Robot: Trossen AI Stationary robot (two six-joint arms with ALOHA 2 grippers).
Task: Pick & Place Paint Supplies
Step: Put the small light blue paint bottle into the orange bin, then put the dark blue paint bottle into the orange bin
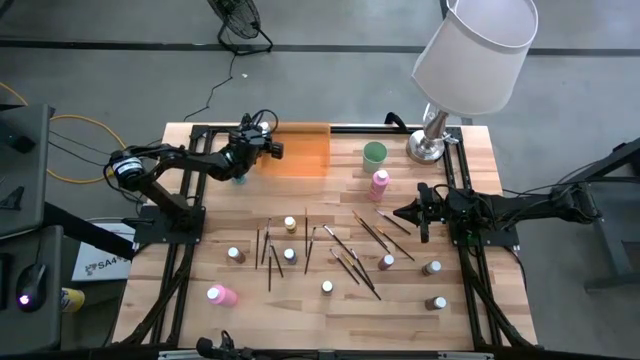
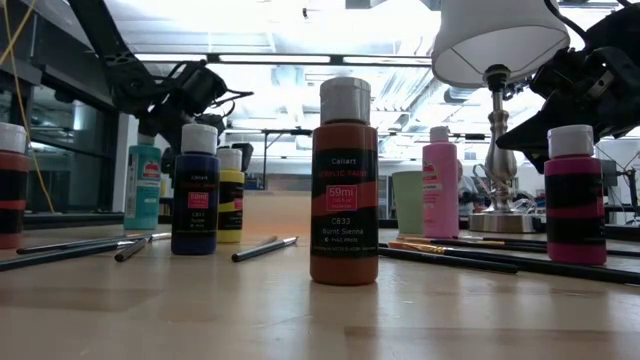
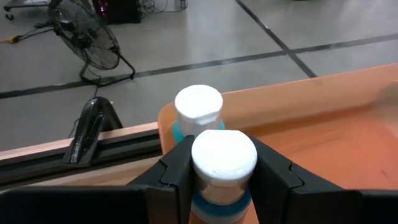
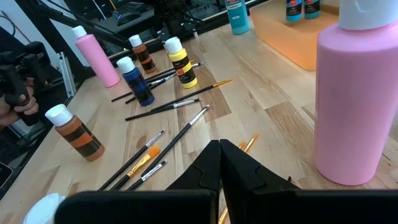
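Small white-capped paint bottles (image 1: pixel 290 224) and thin dark paintbrushes (image 1: pixel 352 250) lie spread over the table's middle and near part. My left gripper (image 1: pixel 270 148) reaches over the left end of the orange tray (image 1: pixel 305 158) and is shut on a blue-labelled bottle (image 3: pixel 224 158). A second bottle (image 3: pixel 199 107) stands just beyond it in the tray's corner. A teal bottle (image 2: pixel 143 186) stands on the table beside the tray. My right gripper (image 1: pixel 418 216) is shut and touches nothing, just near of a tall pink bottle (image 4: pixel 356 93). My left gripper pinches the blue-labelled bottle between its two fingers (image 3: pixel 179 169), at the white cap's sides (image 3: pixel 198 168) and just below it. The bottle stays upright in the hold, over the tray's left end. Its base is hidden by the gripper, so I cannot tell if it is lifted.
A lamp with a white shade (image 1: pixel 472 48) stands at the far right corner, with a pale green cup (image 1: pixel 374 153) beside it. Black rails (image 1: pixel 185 235) run along the table's left and right sides. A pink bottle (image 1: pixel 222 295) stands near the front left.
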